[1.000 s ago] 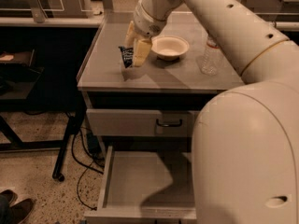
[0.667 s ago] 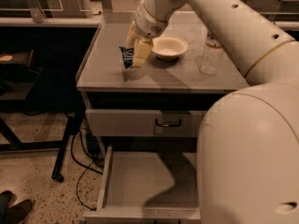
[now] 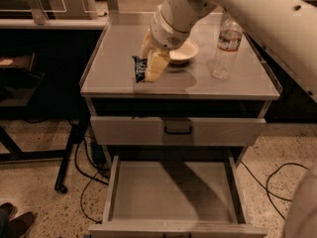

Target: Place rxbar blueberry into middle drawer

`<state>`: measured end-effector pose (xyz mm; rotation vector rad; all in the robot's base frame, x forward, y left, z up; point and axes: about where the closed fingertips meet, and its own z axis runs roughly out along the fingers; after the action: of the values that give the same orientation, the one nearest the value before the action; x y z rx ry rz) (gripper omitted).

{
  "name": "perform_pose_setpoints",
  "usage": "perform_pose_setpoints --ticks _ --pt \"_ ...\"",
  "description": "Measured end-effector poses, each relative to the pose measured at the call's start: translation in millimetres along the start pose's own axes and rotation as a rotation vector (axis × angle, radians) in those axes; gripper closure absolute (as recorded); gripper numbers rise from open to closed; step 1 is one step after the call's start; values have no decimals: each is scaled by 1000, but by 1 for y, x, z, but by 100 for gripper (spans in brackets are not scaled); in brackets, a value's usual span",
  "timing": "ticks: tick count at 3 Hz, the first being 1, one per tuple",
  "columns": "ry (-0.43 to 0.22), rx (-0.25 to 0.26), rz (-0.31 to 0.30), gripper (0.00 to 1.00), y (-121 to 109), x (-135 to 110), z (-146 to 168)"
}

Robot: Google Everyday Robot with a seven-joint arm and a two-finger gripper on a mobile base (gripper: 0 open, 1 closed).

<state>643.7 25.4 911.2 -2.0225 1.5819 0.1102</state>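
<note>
My gripper hangs over the left part of the cabinet top, its pale fingers shut on the rxbar blueberry, a small dark wrapper with white print held upright just above the surface. The middle drawer stands pulled open below, a wide grey box with a bare floor, well beneath and in front of the gripper.
A white bowl sits right behind the gripper on the cabinet top. A clear water bottle stands at the right. A closed drawer front with a dark handle is above the open drawer. Cables lie on the floor on both sides.
The arm has shifted slightly forward over the cabinet top; the bar stays in the gripper's hold.
</note>
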Motion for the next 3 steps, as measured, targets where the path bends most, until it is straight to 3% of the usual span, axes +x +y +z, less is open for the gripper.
perform_pose_setpoints --ticks 1,3 --pt "30 -24 41 100 39 0 0" --pt "23 -34 66 100 52 5 -6"
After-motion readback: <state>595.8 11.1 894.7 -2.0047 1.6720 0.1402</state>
